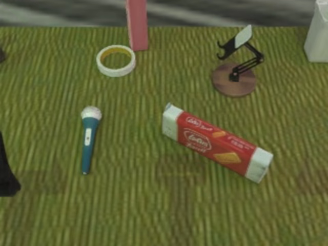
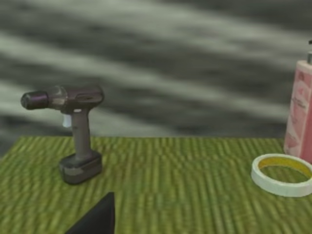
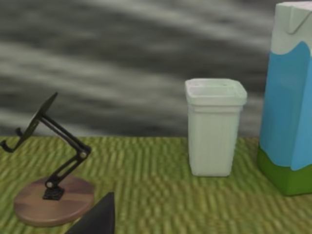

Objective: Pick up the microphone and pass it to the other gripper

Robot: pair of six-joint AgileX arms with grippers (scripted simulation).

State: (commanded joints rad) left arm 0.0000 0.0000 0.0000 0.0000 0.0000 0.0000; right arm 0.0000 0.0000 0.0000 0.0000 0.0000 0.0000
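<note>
Nothing is underway yet: the microphone is lying untouched on the green mat, left of the biscuit box. The left gripper is waiting at the left edge; whether its jaws are parted, I cannot tell. Pickup and handover are both remaining.

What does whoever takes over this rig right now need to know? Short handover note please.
Left gripper: parked at the table's left edge, holding nothing; only a dark tip shows, so its jaws can't be read.
Right gripper: out of the top view; only a dark tip shows in its wrist view, nothing held.
Mic: lying flat on the green mat, left half, head toward the far edge, untouched.
Done: nothing yet.
Left: grasp the mic, probably with the nearer left arm, lift it, hand it over to the other gripper.
</note>
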